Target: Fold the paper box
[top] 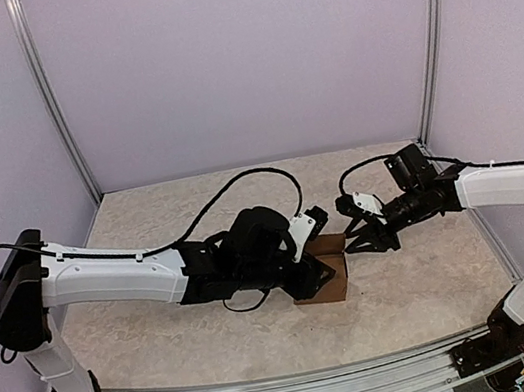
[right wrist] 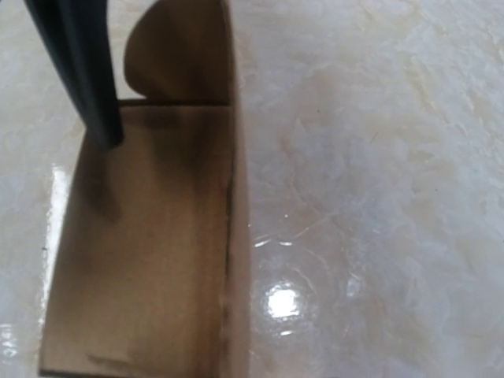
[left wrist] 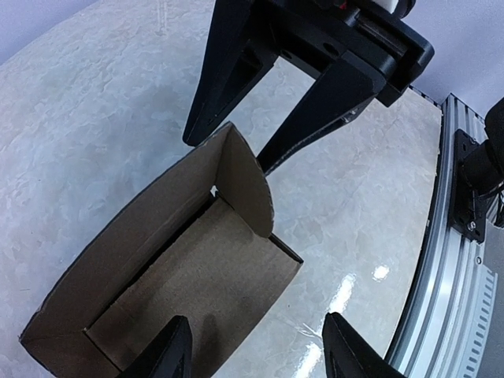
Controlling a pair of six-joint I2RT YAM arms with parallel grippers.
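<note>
The paper box (top: 327, 286) is brown cardboard, half folded, lying mid-table. In the left wrist view the paper box (left wrist: 197, 276) has a flat floor, one long upright wall and a rounded flap standing at the far end. My left gripper (left wrist: 256, 350) is open, one finger over the box floor and the other over the bare table. In the right wrist view the box (right wrist: 150, 252) shows that dark left fingertip (right wrist: 106, 130) held above its floor. My right gripper (left wrist: 228, 155) comes in from the right, jaws apart, straddling the top of the rounded flap (left wrist: 244, 181). Its own fingers are out of the right wrist view.
The marbled tabletop (top: 427, 268) is glossy. An aluminium rail (left wrist: 441, 260) runs along the near edge by the arm bases. Pale enclosure walls and metal posts (top: 427, 35) close the back and sides. A black cable (top: 239, 180) loops above the left arm.
</note>
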